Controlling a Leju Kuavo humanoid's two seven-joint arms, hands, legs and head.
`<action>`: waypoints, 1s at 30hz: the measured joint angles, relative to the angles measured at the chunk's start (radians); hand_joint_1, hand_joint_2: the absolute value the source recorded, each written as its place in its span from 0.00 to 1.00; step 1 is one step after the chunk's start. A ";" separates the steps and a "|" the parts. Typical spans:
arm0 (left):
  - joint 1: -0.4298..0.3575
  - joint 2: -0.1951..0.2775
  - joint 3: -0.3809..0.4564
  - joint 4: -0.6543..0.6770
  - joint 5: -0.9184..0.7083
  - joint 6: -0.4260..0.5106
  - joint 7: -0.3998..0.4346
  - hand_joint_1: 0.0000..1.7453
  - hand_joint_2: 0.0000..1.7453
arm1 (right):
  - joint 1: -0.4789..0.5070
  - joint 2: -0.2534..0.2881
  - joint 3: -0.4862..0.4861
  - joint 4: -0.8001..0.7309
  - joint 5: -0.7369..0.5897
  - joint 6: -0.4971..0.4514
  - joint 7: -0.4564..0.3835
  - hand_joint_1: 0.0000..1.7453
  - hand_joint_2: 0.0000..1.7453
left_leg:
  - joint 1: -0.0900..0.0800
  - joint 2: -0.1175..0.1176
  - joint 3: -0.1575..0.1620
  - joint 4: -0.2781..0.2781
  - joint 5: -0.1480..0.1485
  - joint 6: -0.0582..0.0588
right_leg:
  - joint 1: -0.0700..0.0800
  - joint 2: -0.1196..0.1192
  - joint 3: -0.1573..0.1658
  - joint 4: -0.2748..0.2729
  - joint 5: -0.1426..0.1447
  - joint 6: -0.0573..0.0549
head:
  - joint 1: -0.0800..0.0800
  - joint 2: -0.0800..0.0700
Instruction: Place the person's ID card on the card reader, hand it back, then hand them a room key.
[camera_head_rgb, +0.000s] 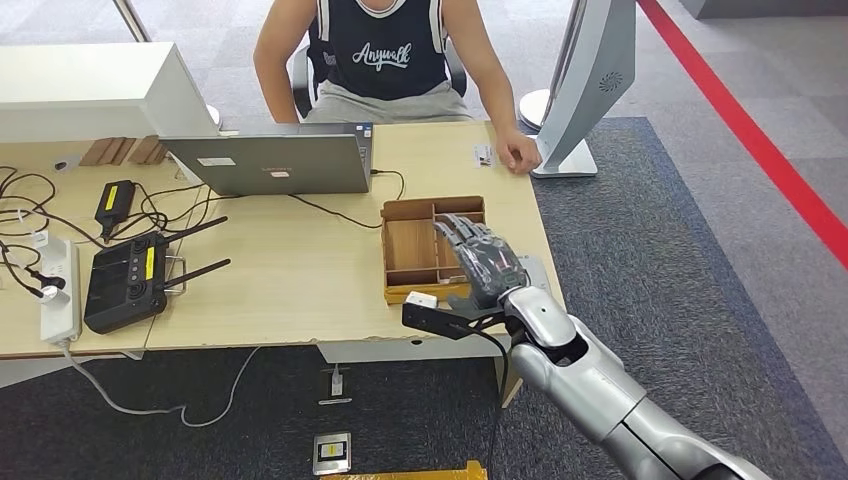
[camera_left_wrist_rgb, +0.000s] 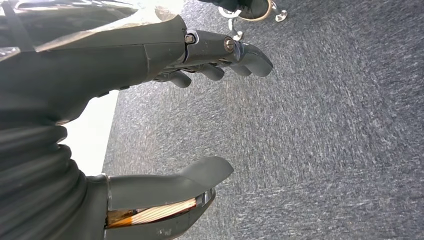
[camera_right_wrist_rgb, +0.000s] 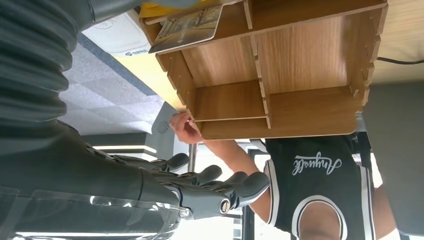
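- The right hand (camera_head_rgb: 487, 262) is seen at 5 o'clock of the wooden table (camera_head_rgb: 300, 270), raised over the right part of the wooden tray (camera_head_rgb: 412, 250); its fingers are stretched out and apart, and nothing is held in them.
- The left hand (camera_left_wrist_rgb: 165, 120) is seen above grey carpet (camera_left_wrist_rgb: 325, 125), with thumb and fingers apart and nothing between them.
- A small card (camera_head_rgb: 485, 154) is lying on the table at 1 o'clock, just beside the person's hand (camera_head_rgb: 519, 153).
- Whether this card is the ID card cannot be told.
- A white device (camera_right_wrist_rgb: 116, 34) is seen just beside the tray in the right wrist view.
- A laptop (camera_head_rgb: 270, 160) is placed at 12 o'clock of the table.
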 joint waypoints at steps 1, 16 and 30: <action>0.000 0.000 0.000 0.000 0.000 0.000 0.000 0.00 1.00 | 0.000 0.000 0.001 0.002 0.000 0.000 0.000 0.00 1.00 | 0.000 0.000 0.000 0.000 0.000 0.000 | 0.000 0.000 0.000 0.000 0.000 0.000 | 0.000 0.000; 0.000 0.000 0.000 0.000 0.000 0.000 0.000 0.00 1.00 | 0.000 0.000 0.009 0.014 0.001 0.008 0.001 0.00 1.00 | 0.000 0.000 0.000 0.000 0.000 0.000 | 0.000 0.000 0.000 0.000 0.000 0.000 | 0.000 0.000; -0.001 0.000 0.000 0.000 0.000 0.006 -0.002 0.00 1.00 | -0.002 0.008 0.024 0.095 -0.004 -0.024 0.011 0.00 1.00 | 0.000 0.000 0.000 0.000 0.000 0.000 | 0.000 0.000 0.000 0.000 0.000 0.000 | 0.000 0.000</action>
